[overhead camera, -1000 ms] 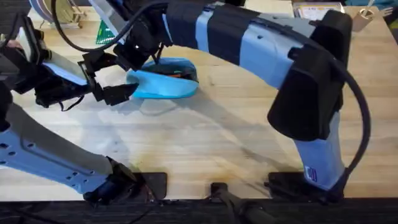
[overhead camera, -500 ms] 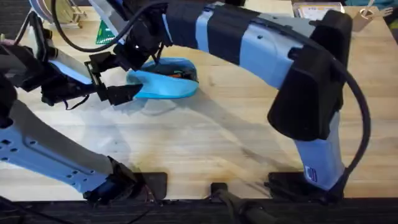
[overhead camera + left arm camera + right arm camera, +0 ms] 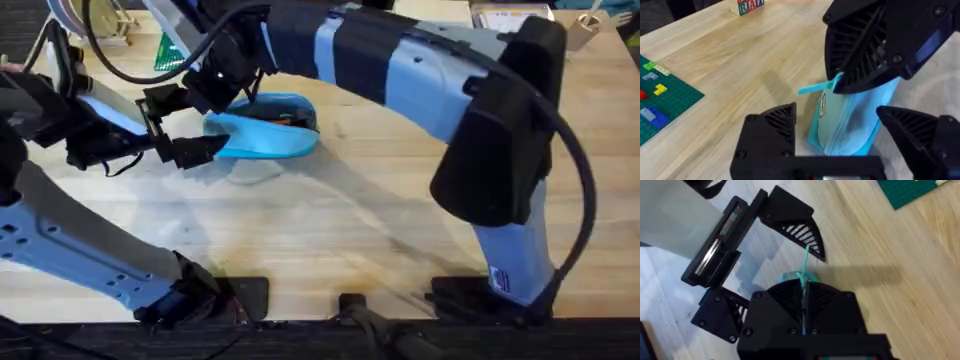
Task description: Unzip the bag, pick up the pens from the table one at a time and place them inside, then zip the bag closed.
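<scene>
overhead: left gripper [image 3: 178, 128], jaws spread, is inching right around the small light-blue fabric pouch [image 3: 265, 138] end, upper left; right gripper [image 3: 804, 311] is pinching the teal zipper tab [image 3: 804, 270]; zipping beginning.

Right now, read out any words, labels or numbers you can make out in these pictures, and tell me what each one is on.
"RAT", partly cut off by the picture's edge: on a small block at the far side of the table.
Small label on the end of the bag: too small to read.
Sticker on the right arm's base: too blurred to read.
</scene>
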You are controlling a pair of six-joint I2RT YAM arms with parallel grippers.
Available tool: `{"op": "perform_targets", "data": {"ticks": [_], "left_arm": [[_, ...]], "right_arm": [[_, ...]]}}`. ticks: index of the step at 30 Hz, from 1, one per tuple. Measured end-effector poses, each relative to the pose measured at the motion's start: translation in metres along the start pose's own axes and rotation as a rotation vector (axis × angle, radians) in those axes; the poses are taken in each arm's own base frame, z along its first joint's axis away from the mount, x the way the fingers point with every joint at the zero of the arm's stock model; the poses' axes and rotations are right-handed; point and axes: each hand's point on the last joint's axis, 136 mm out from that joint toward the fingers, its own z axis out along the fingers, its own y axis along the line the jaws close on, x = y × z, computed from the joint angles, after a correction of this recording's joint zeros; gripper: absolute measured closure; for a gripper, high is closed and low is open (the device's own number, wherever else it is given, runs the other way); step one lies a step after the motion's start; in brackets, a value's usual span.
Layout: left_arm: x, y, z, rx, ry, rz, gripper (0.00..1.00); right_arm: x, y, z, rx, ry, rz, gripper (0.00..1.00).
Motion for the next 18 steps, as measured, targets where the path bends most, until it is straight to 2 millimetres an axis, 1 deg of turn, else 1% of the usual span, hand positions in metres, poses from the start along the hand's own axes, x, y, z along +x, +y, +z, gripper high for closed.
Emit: {"op": "perform_targets", "data": {"ticks": [7, 8, 9, 12, 14, 15, 18], "left_arm": [[0.0001, 0.0003, 0.0, -0.001, 0.0, 0.002, 0.007], [0.0001, 0.0003, 0.0, -0.001, 0.0, -0.002, 0.041], [0.0001, 0.0003, 0.0, -0.001, 0.0, -0.003, 0.156], [0.0, 0.0005, 0.0, -0.001, 0.0, -0.004, 0.431], [0.0, -0.0001, 0.0001, 0.001, 0.0, -0.009, 0.69], [-0.0003, -0.0014, 0.001, 0.006, 0.002, -0.012, 0.937], [-0.0004, -0.0013, 0.0016, 0.007, 0.002, -0.01, 0.956]], "right_arm": [[-0.0001, 0.0, 0.0, 0.0, 0.0, 0.0, 0.97], [-0.0001, 0.0, 0.0, 0.0, 0.0, 0.0, 0.97], [-0.0001, 0.0, 0.0, 0.0, 0.0, 0.0, 0.97], [-0.0001, 0.0, 0.0, 0.0, 0.0, 0.0, 0.97], [-0.0005, -0.0003, 0.0, 0.001, -0.002, 0.0, 0.97], [-0.0009, -0.0012, 0.0, 0.007, -0.003, -0.001, 0.971], [-0.0008, -0.0014, 0.0, 0.008, -0.003, -0.001, 0.971]]}}
